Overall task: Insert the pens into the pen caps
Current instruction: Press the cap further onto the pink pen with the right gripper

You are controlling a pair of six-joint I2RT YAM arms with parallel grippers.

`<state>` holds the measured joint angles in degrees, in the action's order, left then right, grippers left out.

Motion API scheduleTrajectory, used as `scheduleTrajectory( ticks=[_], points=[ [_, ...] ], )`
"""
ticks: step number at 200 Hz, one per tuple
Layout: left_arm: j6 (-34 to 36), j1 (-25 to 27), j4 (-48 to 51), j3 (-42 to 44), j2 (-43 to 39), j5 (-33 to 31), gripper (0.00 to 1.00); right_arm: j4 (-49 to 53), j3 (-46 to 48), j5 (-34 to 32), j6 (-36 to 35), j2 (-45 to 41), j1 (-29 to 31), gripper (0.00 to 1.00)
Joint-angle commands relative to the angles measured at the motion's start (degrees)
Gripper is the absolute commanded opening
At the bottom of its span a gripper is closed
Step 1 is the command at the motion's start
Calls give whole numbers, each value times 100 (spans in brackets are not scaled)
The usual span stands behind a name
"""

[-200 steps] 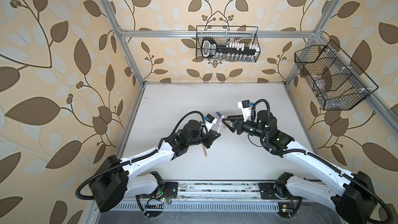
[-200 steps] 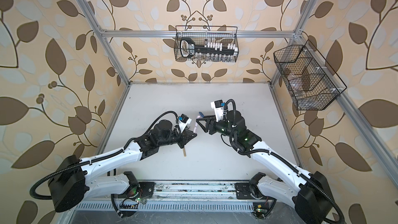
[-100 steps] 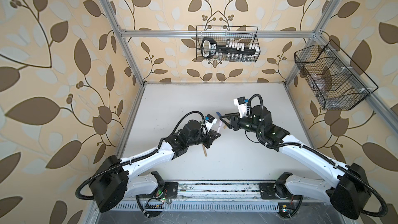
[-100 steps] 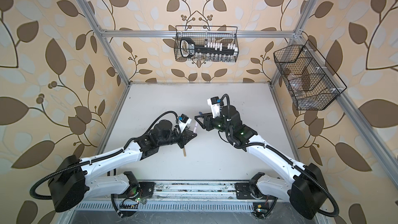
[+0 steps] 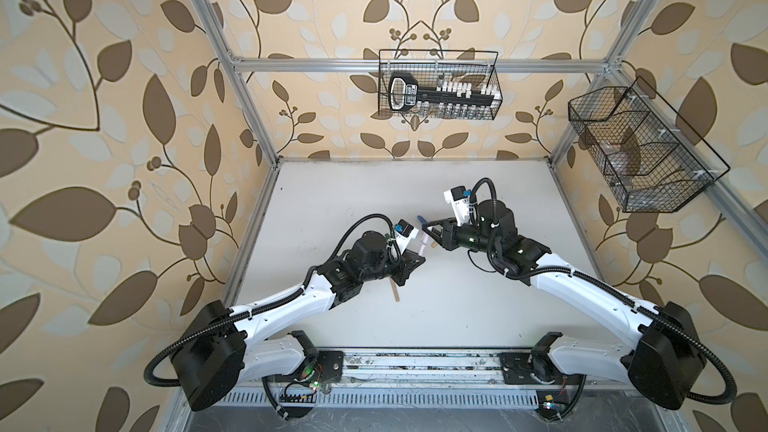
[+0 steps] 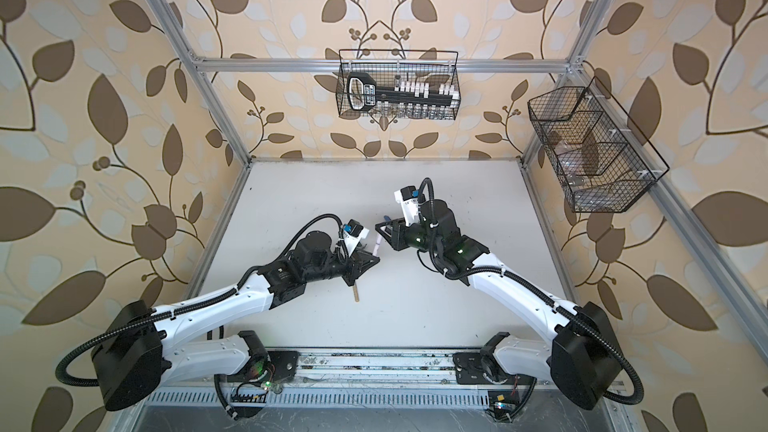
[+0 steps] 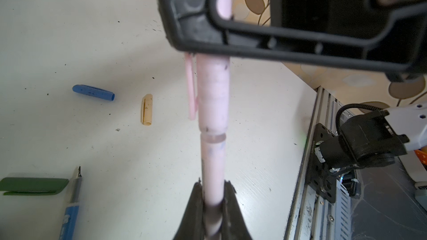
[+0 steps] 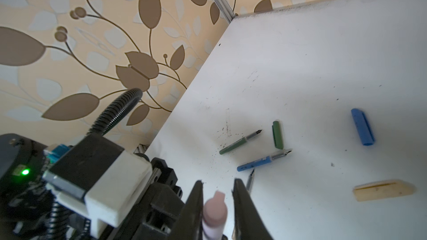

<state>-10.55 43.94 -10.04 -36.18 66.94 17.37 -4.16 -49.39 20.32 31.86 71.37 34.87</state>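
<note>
Change: Since a second ago, your right arm has swung its claw in toward the left one. Its jaws have narrowed from a wide spread. Your left arm has not shifted, and the loose pens and caps lie where they did.

Left claw (image 7: 213,183): You have it pressed together on the barrel of the pink pen (image 7: 212,165). The capped end points away, toward the other claw.

Right claw (image 8: 218,181): Its fingers (image 8: 196,204) stand on either side of the closed end of the pink cap (image 7: 213,93). One finger seems to touch the cap, and a sliver of gap shows at the other. You cannot tell whether it is pinching yet.

Pink pen and cap: You hold them above the counter (image 5: 415,184), between the two claws. The cap sits over the pen's front end with its clip to one side. A narrow clear band shows between the cap's rim and the barrel.

Blue cap (image 7: 93,93): It lies alone on the counter, near the tan cap (image 7: 147,109) but apart from it.

Green cap (image 8: 277,135): It lies between the bare tips of the green pen (image 8: 240,142) and the blue pen (image 8: 258,160), just beside both.

Tan pen (image 5: 395,290): It is on the counter and partly hidden under your left claw in both top views.
</note>
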Motion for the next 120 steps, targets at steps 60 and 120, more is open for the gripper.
scheduleTrajectory(
  ticks=[60,120],
  points=[
    [122,44,-274,-759,210,-976,0,113,26,570,207,231,28,0],
    [733,-253,-845,-1684,478,-1236,0,575,344,504,272,-146,45,0]
  ],
)
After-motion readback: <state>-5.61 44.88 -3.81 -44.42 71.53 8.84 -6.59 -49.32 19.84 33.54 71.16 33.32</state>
